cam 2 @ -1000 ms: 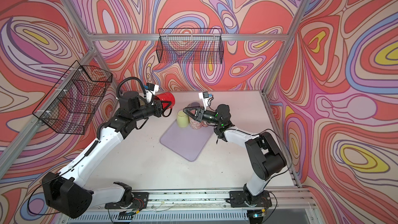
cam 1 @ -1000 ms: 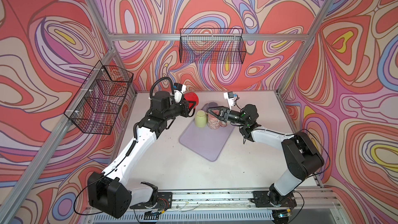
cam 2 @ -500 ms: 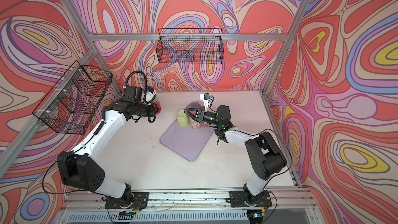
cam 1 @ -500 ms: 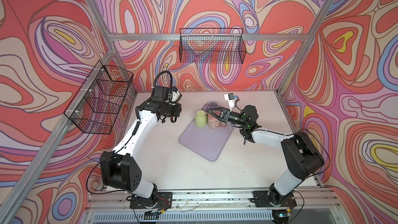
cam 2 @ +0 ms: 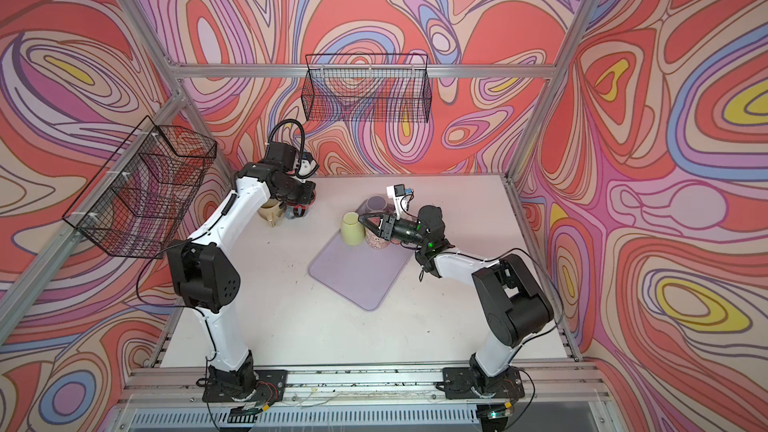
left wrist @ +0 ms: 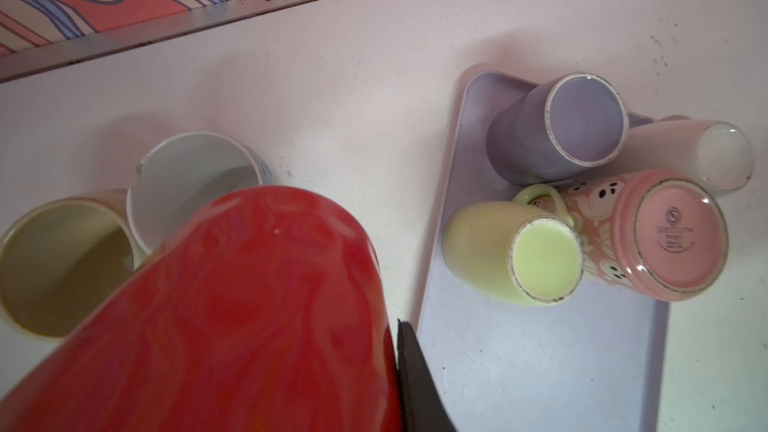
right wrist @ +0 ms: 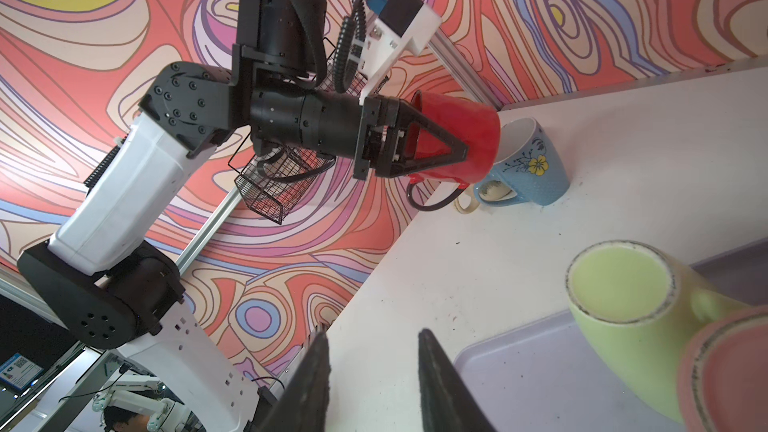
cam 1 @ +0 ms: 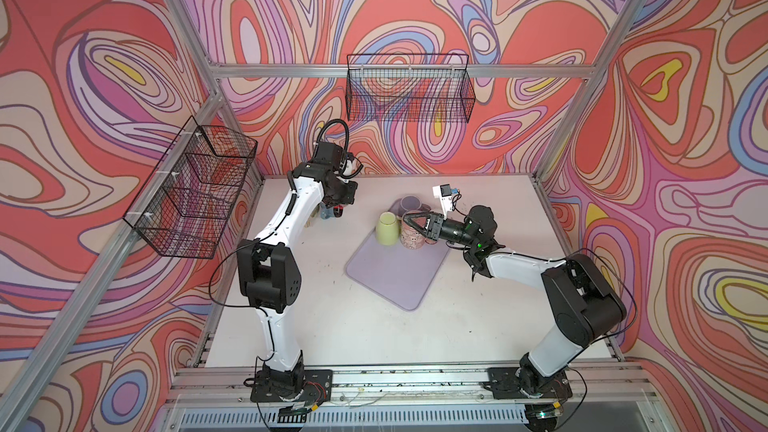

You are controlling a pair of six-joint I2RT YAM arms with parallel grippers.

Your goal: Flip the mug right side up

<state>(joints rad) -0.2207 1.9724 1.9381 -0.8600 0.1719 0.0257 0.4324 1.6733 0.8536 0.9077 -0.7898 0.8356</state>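
Observation:
My left gripper (right wrist: 465,155) is shut on the wall of the red mug (right wrist: 469,126), which it holds tilted well above the table beside an upright blue flowered mug (right wrist: 536,172). The red mug (left wrist: 249,305) fills the left wrist view, with one black finger (left wrist: 415,388) against its side. In both top views that gripper (cam 1: 338,207) is at the back left, and little of the mug shows. My right gripper (right wrist: 372,332) is open with nothing between its fingers. It hovers (cam 1: 405,222) at the upside-down pink mug (cam 1: 413,236).
A lilac tray (cam 1: 399,280) carries upside-down mugs: green (cam 1: 387,228), pink, purple (left wrist: 582,126) and a pale one (left wrist: 723,155). An upright beige mug (left wrist: 62,259) stands next to the blue one. Wire baskets (cam 1: 409,89) hang on the back and left walls.
The left arm has carried the red mug from near the tray back to the left and lowered it beside the blue mug. The right arm has sunk slightly.

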